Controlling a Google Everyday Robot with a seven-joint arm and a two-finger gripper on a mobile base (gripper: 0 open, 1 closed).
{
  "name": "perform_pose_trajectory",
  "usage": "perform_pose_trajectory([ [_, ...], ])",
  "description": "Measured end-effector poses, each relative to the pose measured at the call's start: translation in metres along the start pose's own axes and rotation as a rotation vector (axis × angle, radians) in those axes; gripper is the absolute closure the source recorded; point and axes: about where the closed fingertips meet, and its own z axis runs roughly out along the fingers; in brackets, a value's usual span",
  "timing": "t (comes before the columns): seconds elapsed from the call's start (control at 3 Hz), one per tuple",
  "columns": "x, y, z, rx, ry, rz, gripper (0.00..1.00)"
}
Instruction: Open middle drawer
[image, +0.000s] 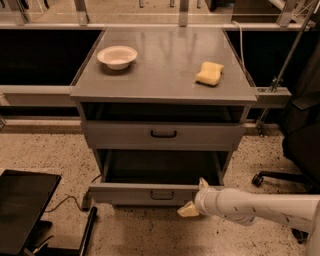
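The grey cabinet (165, 90) has its middle drawer (125, 192) pulled out, so its dark inside shows. Its low flat front carries a small black loop handle (162, 195) at centre. The taller-fronted drawer (115, 135) above it is pushed in. My gripper (195, 198) is on a white arm coming from the right. It sits at the right end of the middle drawer's front, to the right of the handle and not on it. Its cream fingers (189, 210) stand apart, holding nothing. The lowest drawer is hidden beneath the middle one.
A white bowl (117, 56) and a yellow sponge (210, 73) lie on the cabinet top. A black flat object (25, 210) and a cable (65, 202) are on the floor at the left. A black office chair (300, 150) stands at the right.
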Motion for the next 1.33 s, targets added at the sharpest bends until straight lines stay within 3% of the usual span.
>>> perform_pose_trajectory([
  [1.0, 0.0, 0.0001, 0.0001, 0.0, 0.0, 0.0, 0.88],
  [1.33, -0.0002, 0.0, -0.0001, 0.0, 0.0, 0.0, 1.0],
])
